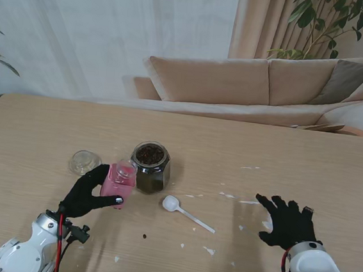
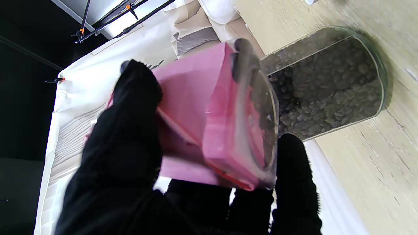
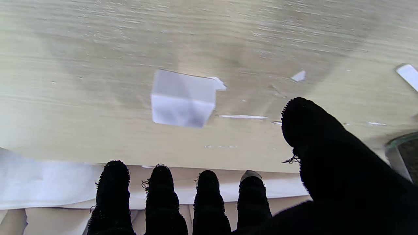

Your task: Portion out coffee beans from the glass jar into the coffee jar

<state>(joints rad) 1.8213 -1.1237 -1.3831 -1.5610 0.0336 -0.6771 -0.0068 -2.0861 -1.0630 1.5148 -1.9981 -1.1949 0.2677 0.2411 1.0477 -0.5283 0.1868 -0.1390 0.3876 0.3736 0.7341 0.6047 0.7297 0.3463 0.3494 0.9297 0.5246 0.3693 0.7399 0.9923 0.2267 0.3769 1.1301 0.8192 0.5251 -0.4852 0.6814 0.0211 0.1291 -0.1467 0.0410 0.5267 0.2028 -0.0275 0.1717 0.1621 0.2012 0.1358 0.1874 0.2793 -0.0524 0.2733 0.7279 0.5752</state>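
pink jar (image 1: pixel 119 180) left of centre in the stand view, half hidden by the black-gloved left hand (image 1: pixel 88 193) wrapped round it, clear rim blurred. touching its right, faceted glass jar (image 1: pixel 150 166), dark beans inside. lower right, right hand (image 1: pixel 287 223) spread flat, holding nothing. white plastic spoon (image 1: pixel 186 212) between.

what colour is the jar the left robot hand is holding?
Pink, with a clear glass rim; the jar shows best in the left wrist view, gripped by the left robot hand.
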